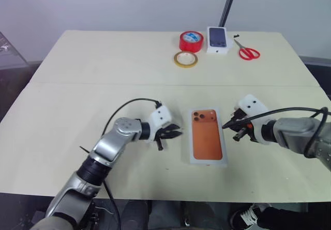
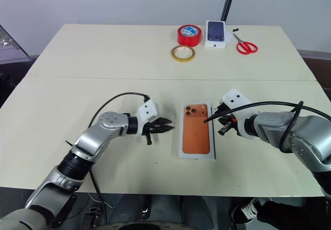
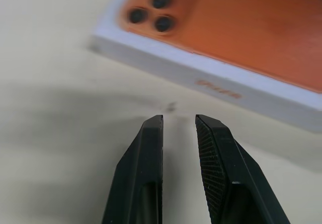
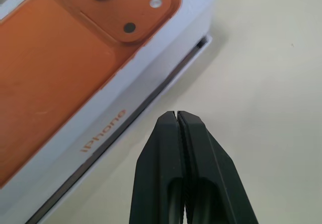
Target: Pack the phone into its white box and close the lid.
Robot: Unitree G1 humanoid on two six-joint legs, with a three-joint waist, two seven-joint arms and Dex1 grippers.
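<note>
Pale cream table [image 1: 103, 85] under a light grey wall, a seam running across its middle. Down at lower centre, the left pincer [image 1: 175, 134] sits just left of the box, its two black fingers [image 3: 143, 168] parted by a narrow gap and nothing between them, tips aimed at the box's long side without touching. Over on the right of the frame, the right pincer [image 1: 230, 125] is clenched tight, fingers pressed flat together on nothing, its tip just beside the box's right edge, near the upper corner.

Between the two sits the white box [image 1: 208, 136] with the lid [image 4: 166, 68] on it: the top is printed with an orange phone picture, camera lenses toward the upper end, and lettering runs along the white side wall. In the right wrist view a thin dark seam shows under the lid's edge, the lower tray's rim peeking out at the corner. The phone itself is hidden, so I cannot tell where it lies.

Far off at the upper centre of the frame: a red tape roll [image 1: 191, 40], a tan tape ring [image 1: 185, 59] just below it, a white carton [image 1: 217, 40] printed with a dark phone, and red-handled scissors [image 1: 247, 51] at its right
</note>
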